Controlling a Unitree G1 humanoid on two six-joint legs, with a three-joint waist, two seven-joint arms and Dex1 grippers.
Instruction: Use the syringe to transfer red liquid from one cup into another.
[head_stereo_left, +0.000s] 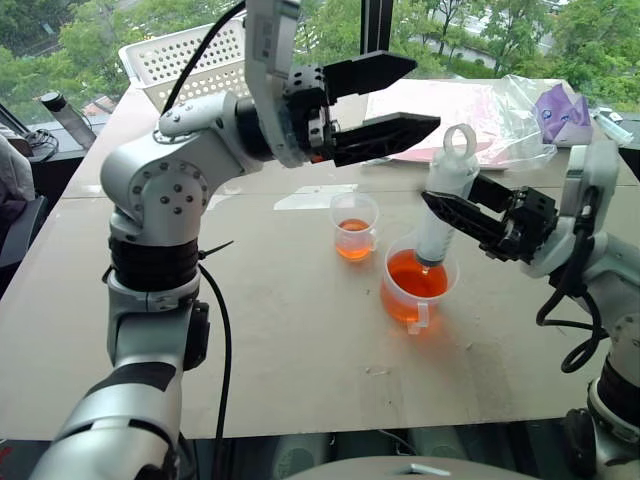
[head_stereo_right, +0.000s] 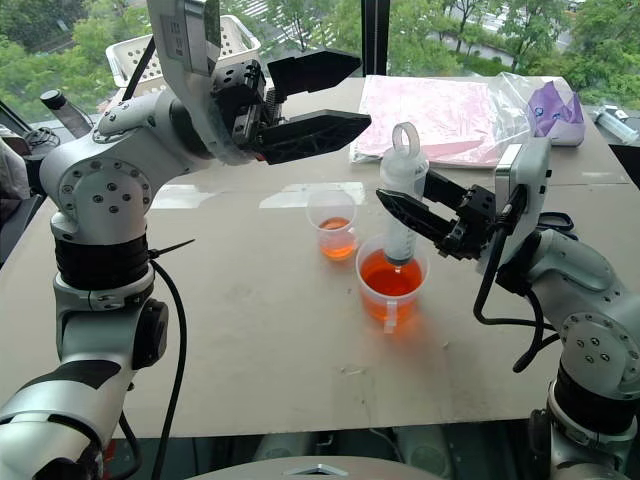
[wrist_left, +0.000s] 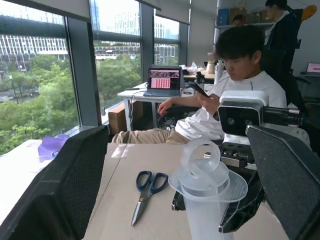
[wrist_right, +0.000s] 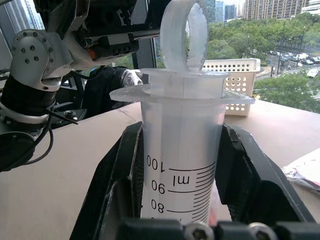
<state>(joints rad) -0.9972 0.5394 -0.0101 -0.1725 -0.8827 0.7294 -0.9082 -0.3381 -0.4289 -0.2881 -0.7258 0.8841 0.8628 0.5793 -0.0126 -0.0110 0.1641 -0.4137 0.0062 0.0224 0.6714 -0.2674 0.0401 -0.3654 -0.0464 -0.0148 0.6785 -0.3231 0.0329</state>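
Orange-red liquid (head_stereo_left: 415, 281) in the handled beaker (head_stereo_left: 412, 300), standing on the brown table (head_stereo_left: 300, 340). Syringe (head_stereo_left: 440, 205) upright over that beaker, tip just above the liquid, plunger pushed down with its loop (head_stereo_left: 459, 140) on top. Right gripper (head_stereo_right: 415, 205) clenched on the syringe barrel from the beaker's right side, one black finger (wrist_right: 112, 180) on each side of the graduated scale. Left gripper (head_stereo_left: 385, 100) released, fingers spread wide, hovering above and behind the beaker, beside the plunger loop and not touching it. Smaller cup (head_stereo_left: 354, 226) just behind and left of the beaker, apart from it, with a shallow layer of the same liquid. White perforated basket (head_stereo_left: 175, 60) far behind and left of the beaker, at the table's far edge. Pink sheet (head_stereo_right: 430, 110) and clear plastic bag (head_stereo_right: 535, 105) behind and right of the beaker. Scissors (wrist_left: 146, 192) with blue handles flat on the table, past the syringe in the left wrist view. Seated person (wrist_left: 235, 95) beyond the table there, looking at a phone.
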